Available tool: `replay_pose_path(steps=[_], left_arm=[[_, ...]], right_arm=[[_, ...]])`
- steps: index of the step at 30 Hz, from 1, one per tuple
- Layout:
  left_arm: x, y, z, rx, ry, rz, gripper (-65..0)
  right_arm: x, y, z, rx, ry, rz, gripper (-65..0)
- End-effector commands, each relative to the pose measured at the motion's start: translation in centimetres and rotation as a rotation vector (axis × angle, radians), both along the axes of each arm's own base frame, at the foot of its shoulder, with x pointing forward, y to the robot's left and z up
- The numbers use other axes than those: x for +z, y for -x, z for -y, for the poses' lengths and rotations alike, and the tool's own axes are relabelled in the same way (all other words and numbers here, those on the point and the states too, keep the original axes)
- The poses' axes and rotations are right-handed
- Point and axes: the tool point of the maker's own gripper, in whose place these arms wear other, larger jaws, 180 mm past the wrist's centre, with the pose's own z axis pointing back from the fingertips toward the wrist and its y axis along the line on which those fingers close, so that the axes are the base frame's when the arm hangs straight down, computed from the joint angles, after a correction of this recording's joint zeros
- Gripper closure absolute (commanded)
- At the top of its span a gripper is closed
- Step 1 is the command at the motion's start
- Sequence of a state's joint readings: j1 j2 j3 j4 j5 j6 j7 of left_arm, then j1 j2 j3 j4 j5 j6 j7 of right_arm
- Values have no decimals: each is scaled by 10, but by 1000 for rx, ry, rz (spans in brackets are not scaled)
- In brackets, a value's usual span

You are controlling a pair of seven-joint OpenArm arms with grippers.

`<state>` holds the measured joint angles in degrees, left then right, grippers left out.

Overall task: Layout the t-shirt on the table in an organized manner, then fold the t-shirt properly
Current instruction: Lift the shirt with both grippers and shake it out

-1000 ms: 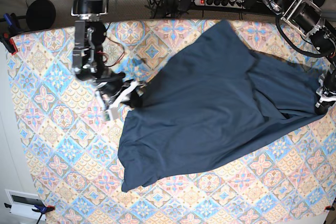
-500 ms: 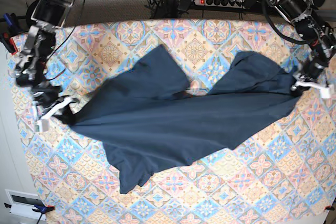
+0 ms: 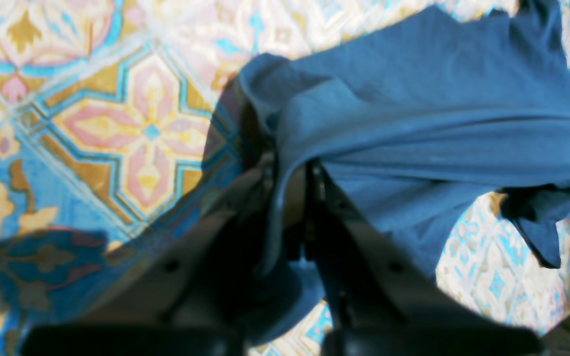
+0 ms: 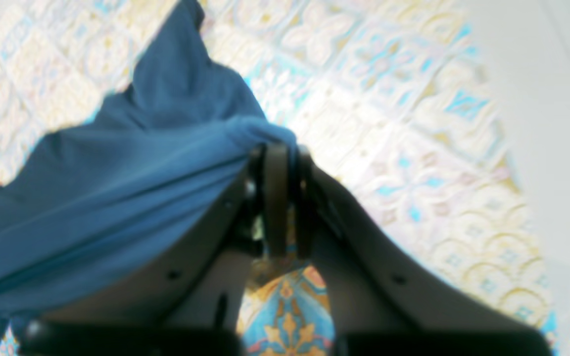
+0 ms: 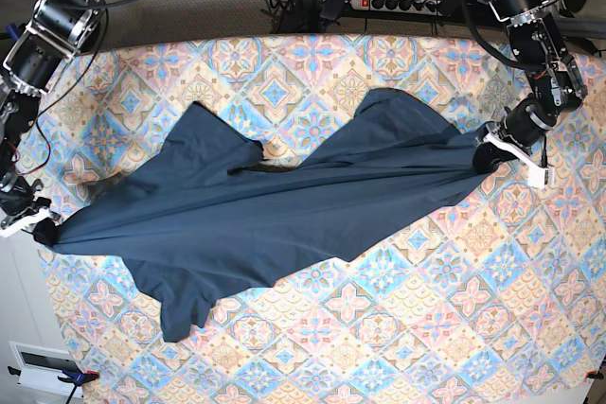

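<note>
Both hands, left (image 5: 488, 160) & right (image 5: 43, 231), grip t-shirt (image 5: 275, 205) stretched over patterned table (image 5: 407, 309).

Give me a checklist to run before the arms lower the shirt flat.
1. Left gripper pinching the shirt: ok, jaws shut on cloth.
2. Right gripper pinching the shirt: ok, cloth bunched between shut jaws.
3. Shirt stretched between the grippers: ok, taut line across the base view.
4. Shirt flat and organized: not ok, diagonal folds, sleeves rumpled.
5. Shirt fully over the table: not ok, the right-gripper end reaches the table's edge.
6. Collar label side: cannot tell.
</note>
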<state>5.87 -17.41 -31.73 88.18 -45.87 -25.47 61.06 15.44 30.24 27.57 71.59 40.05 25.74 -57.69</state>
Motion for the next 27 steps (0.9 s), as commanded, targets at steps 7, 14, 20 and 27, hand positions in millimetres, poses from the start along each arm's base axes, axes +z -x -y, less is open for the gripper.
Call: replay_pose_path(steps=[7,14,20,27], left_arm=[[64,-47,-14,24,-52,191,0],[202,-128,-11,17,-53,528,0],[304,-181,24,-92,-117,667,0],[416,-235,40,-118,-60,818,0]], right_arm=[[36,-7,21,-37,49,89,-4],[84,-18,7,10,129,199,-4],[145,-40,-33,153,192,363,-4],[213,-73,-43,229,110,548,-4]])
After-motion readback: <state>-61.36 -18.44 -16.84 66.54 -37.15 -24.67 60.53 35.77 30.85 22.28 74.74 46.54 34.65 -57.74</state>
